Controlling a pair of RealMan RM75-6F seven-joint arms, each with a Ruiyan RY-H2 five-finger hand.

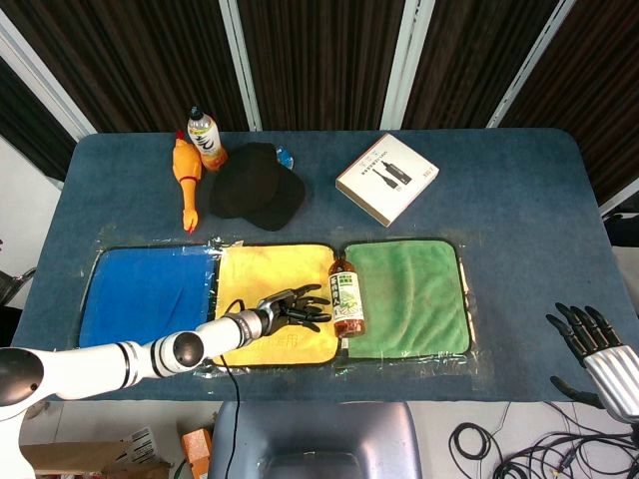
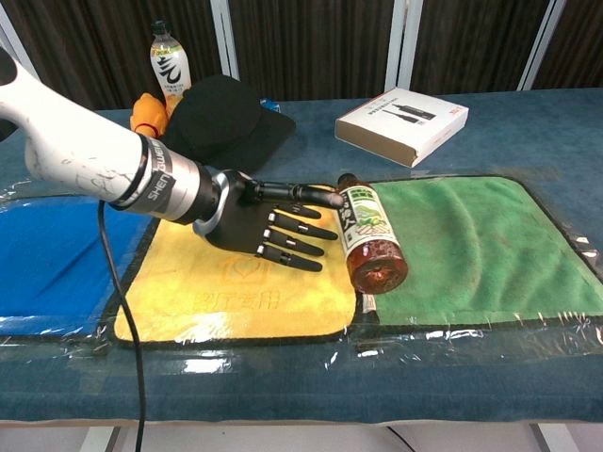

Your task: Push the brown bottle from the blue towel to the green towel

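Observation:
The brown bottle [image 1: 346, 295] [image 2: 368, 235] lies on its side across the seam between the yellow towel [image 1: 250, 279] [image 2: 226, 297] and the green towel [image 1: 409, 294] [image 2: 471, 240], cap pointing away from me. My left hand [image 1: 290, 309] [image 2: 268, 226] is flat and open over the yellow towel, fingers stretched right, their tips at the bottle's left side. The blue towel [image 1: 145, 294] [image 2: 57, 259] lies at the left, bare. My right hand [image 1: 589, 339] hangs open off the table's right front corner.
At the back stand a white-labelled drink bottle [image 1: 205, 138] [image 2: 170, 61], a rubber chicken [image 1: 186, 180], a black cap [image 1: 255, 185] [image 2: 221, 113] and a white box [image 1: 386, 178] [image 2: 402, 113]. Clear plastic film [image 2: 396, 348] edges the towels.

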